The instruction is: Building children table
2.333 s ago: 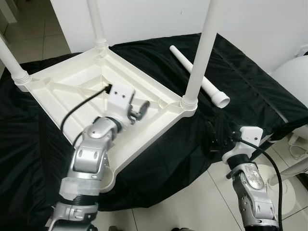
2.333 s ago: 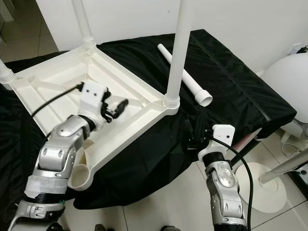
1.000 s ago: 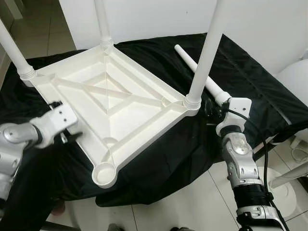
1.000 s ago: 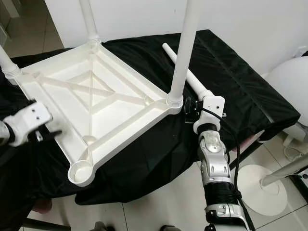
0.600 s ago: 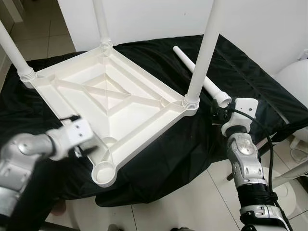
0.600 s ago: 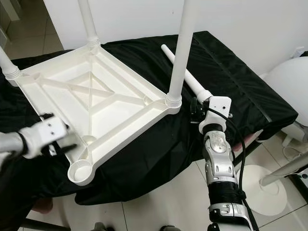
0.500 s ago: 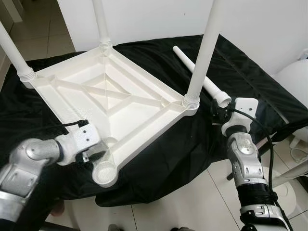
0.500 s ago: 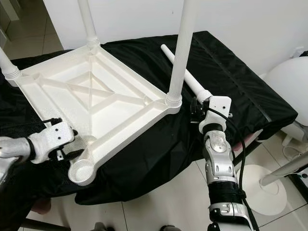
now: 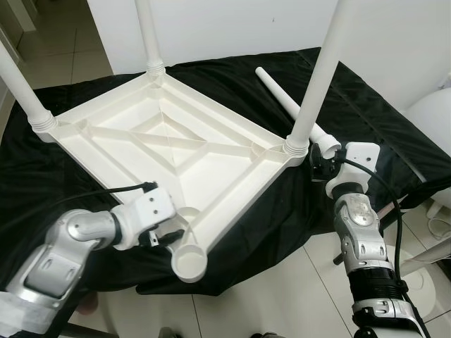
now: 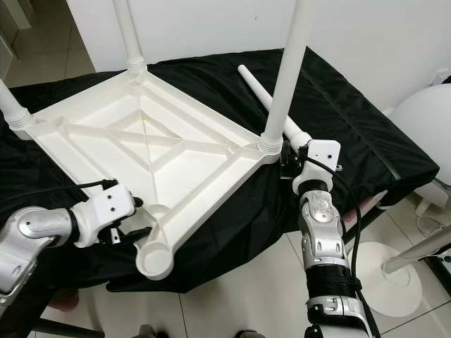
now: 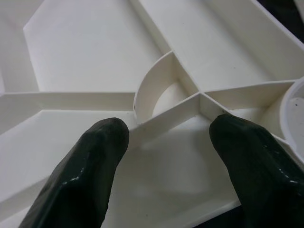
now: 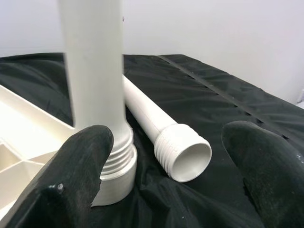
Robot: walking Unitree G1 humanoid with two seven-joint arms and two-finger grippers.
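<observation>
The tabletop [image 9: 169,151] lies upside down on a black cloth [image 9: 366,120], ribs up, with three legs [image 9: 320,70] screwed upright into its corner sockets; the fourth socket [image 9: 189,264], nearest the robot, stands empty; one loose leg [image 9: 289,109] lies on the cloth just beside the right-hand fitted leg, its threaded open end toward the robot; so four legs in all, one top, two grippers. The left gripper [image 11: 168,142] is spread wide over the top's rim next to the empty socket, one finger [image 11: 90,156] on each side of a rib, pinching nothing; the right gripper [image 12: 166,156] is likewise spread, the loose leg's threaded end lying between its fingers but not yet held. The leg looks like hollow, light, stiff plastic, smooth and likely to roll or slip; I would grip it on the plain shaft just behind the threads; the top seems rigid and light, best steadied by its rim.
</observation>
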